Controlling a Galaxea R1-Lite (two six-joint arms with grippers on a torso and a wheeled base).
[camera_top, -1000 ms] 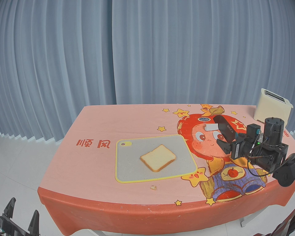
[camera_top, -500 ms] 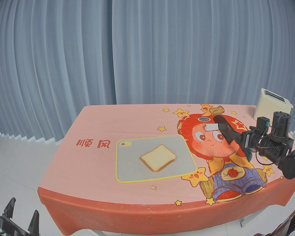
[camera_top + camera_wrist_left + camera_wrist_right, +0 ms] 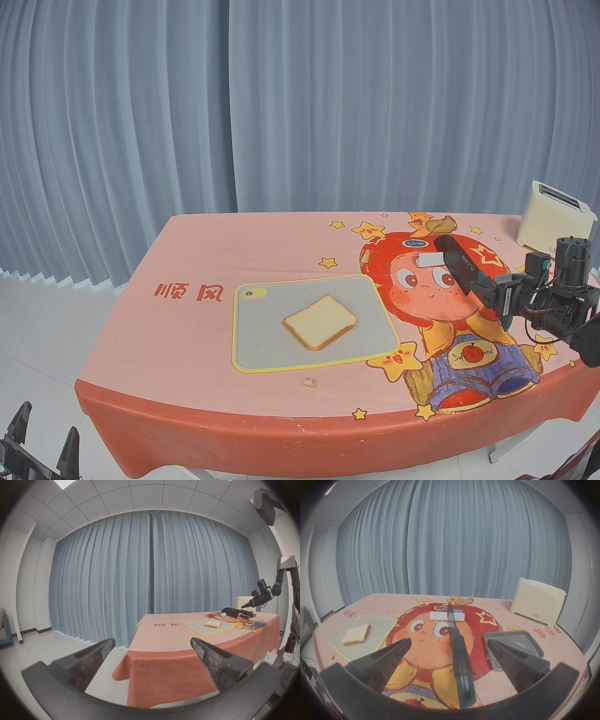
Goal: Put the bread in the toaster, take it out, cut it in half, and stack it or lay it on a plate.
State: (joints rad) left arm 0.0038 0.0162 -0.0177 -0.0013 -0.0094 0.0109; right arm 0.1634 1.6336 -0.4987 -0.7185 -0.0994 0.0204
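The bread (image 3: 320, 322) is lying flat on the cutting board (image 3: 262, 337), askew to its edges. Right of the board, the knife (image 3: 456, 642) is pointing its blade away, handle toward the right gripper (image 3: 448, 641), whose fingers are standing spread. Farther right are sitting a grey tray (image 3: 508, 633) and the toaster (image 3: 554, 219). The left gripper (image 3: 152, 640) is hanging well apart from the board, fingers spread.

One pale, uncut slice of bread (image 3: 320, 322) lies flat on the grey, yellow-rimmed cutting board (image 3: 262, 337). The cream toaster (image 3: 555, 219) stands upright (slots up) at the table's far right corner. The black-bladed knife (image 3: 459, 650) seems propped on a white block (image 3: 437, 616), beside a grey tray (image 3: 508, 633).
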